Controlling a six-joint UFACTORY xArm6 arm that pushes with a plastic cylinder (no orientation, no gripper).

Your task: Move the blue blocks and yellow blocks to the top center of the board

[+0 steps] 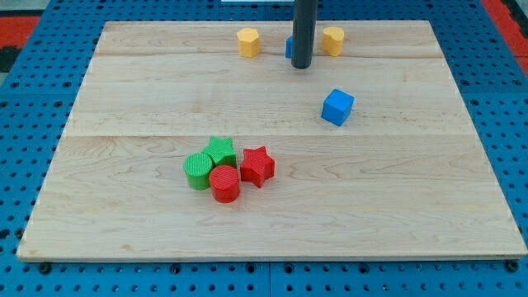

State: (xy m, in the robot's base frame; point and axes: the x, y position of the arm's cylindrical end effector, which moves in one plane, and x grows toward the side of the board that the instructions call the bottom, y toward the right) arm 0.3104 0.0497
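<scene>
A pale wooden board (272, 206) of glued planks lies on a blue pegboard surface, its grain running from the view's left to the view's right.

Near the board's top edge, about the centre, stands my tip (302, 65), the lower end of a straight dark rod that comes down from the view's top. It is a bare rod end with nothing to open or close, and it grips nothing.

Just behind the rod a second blue block (289, 47) shows only as a sliver at the rod's left side; its shape cannot be made out. Just right of the rod sits a yellow block (333, 40), stubby and many-sided, just clear of the rod. Another yellow block (248, 41) of similar stubby form sits left of the tip, apart from it.

A blue cube (337, 106) lies below and right of the tip, well short of the top edge, turned so one corner faces the view's bottom. None of these blocks has a clear long axis.

Toward the lower left of centre, a green cylinder (198, 170), a green star-like block (220, 151), a red cylinder (224, 182) and a red star (256, 165) cluster together, touching.
</scene>
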